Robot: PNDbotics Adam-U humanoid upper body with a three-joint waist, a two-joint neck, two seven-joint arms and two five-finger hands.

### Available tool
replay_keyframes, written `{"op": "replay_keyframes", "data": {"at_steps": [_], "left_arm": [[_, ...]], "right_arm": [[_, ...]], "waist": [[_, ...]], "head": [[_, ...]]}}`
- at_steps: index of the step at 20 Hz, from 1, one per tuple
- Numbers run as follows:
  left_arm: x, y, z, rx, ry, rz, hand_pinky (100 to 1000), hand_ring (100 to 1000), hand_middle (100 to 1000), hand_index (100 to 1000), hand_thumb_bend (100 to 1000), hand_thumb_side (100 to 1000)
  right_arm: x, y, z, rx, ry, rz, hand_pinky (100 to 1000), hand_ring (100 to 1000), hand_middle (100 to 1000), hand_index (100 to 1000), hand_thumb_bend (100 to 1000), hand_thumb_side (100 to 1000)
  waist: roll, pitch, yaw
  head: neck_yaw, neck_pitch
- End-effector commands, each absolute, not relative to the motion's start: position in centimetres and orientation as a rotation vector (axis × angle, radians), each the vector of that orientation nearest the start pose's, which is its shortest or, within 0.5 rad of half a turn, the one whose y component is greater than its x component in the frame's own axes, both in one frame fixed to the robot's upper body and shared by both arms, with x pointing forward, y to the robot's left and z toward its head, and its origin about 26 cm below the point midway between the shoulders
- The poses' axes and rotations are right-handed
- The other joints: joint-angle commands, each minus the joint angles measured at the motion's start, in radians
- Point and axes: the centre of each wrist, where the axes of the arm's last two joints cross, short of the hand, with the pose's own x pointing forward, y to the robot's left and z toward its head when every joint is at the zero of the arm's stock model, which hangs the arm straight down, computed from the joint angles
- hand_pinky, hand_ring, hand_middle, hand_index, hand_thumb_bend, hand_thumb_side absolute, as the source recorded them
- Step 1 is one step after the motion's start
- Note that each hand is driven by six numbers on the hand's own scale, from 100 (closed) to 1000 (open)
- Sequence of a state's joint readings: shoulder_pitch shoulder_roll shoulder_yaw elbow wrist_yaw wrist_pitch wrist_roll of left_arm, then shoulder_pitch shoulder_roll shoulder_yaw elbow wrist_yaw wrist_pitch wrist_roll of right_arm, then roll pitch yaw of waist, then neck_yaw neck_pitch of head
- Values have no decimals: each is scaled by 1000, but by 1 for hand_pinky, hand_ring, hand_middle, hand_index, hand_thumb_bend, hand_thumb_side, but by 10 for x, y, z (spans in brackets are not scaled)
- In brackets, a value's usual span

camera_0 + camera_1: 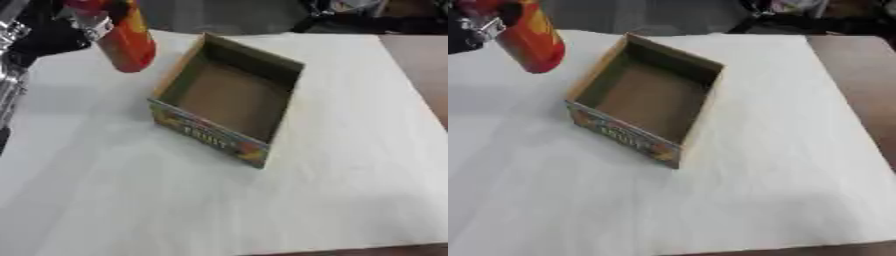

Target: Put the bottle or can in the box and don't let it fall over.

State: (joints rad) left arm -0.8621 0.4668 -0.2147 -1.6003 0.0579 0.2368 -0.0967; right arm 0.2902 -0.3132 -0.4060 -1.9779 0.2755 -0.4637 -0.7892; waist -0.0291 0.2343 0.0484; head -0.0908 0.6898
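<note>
- So, the table (350,150) is covered with a pale, whitish sheet with a faint wood-like grain, and it fills most of both views.
- Brown wood shows along the right edge and the near bottom corner where the pale covering stops.
- Sitting on it, slightly left of centre and turned at an angle, is an open cardboard box (229,97) with plain brown insides and nothing in it; the near wall has a colourful fruit print.
- The orange-red bottle (129,42) is up in the air at the top left, beside the box's left far corner, not inside, tilted with its rounded bottom end lower.
- The left hand (83,17) is wrapped around the bottle's upper part, grasping it.
- The right hand doesn't show in either view.
- Far edge of the room is just dark, blurry clutter past the table.
</note>
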Motion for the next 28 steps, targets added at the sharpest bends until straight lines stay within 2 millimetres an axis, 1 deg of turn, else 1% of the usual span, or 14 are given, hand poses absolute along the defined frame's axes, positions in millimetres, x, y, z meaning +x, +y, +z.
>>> {"op": "replay_keyframes", "data": {"at_steps": [1,4,7,13,18,19,20,21,22,23,24,25,27,28], "left_arm": [[385,184,311,91,-2120,-756,1000,1000,813,618,100,438],[388,164,313,47,-2123,-759,1000,1000,811,620,100,445],[396,146,307,21,-2103,-763,1000,1000,813,625,100,472],[412,124,279,99,-2078,-809,1000,1000,820,645,100,439],[426,120,244,179,-2016,-820,1000,1000,831,678,100,457],[428,121,239,191,-2003,-821,1000,1000,842,725,100,468],[430,121,233,203,-1989,-822,1000,1000,846,744,100,469],[432,122,229,215,-1981,-828,1000,1000,864,829,100,489],[433,122,227,232,-1979,-841,1000,1000,871,864,100,520],[434,123,226,252,-1982,-861,1000,1000,888,954,177,662],[435,123,226,285,-1989,-889,1000,1000,894,976,226,685],[435,124,226,323,-1997,-918,1000,1000,903,1000,299,746],[435,126,229,402,-2009,-972,1000,1000,915,1000,387,827],[436,127,231,437,-2010,-995,1000,1000,918,1000,412,820]], "right_arm": [[178,-411,100,-1313,-2409,-457,768,590,736,826,100,431],[179,-410,101,-1302,-2418,-462,769,591,737,828,100,437],[182,-409,102,-1287,-2433,-470,767,589,734,825,100,433],[185,-408,104,-1261,-2464,-490,768,589,734,826,100,440],[188,-405,105,-1252,-2473,-495,768,589,733,819,100,438],[189,-404,105,-1252,-2473,-494,767,588,732,815,100,438],[188,-404,104,-1253,-2474,-495,767,588,732,813,100,438],[188,-404,104,-1254,-2474,-495,767,588,732,811,100,438],[188,-404,104,-1255,-2473,-496,767,588,732,811,100,439],[188,-404,103,-1256,-2470,-496,768,588,733,809,100,441],[188,-404,103,-1257,-2468,-495,768,588,732,809,100,442],[187,-404,102,-1258,-2467,-495,768,588,732,808,100,445],[187,-403,102,-1260,-2464,-491,768,587,732,808,100,448],[187,-403,101,-1261,-2462,-490,767,587,731,808,100,449]], "waist": [[2,-22,-11],[4,-17,-32],[3,-11,-52],[2,4,-75],[2,17,-89],[2,19,-93],[3,21,-97],[3,21,-100],[3,22,-102],[4,22,-102],[4,22,-102],[5,21,-101],[6,19,-98],[7,18,-97]], "head": [[-10,12],[4,8],[22,-1],[40,-21],[47,-41],[48,-43],[49,-44],[50,-45],[51,-46],[52,-47],[53,-47],[54,-47],[54,-44],[53,-43]]}}
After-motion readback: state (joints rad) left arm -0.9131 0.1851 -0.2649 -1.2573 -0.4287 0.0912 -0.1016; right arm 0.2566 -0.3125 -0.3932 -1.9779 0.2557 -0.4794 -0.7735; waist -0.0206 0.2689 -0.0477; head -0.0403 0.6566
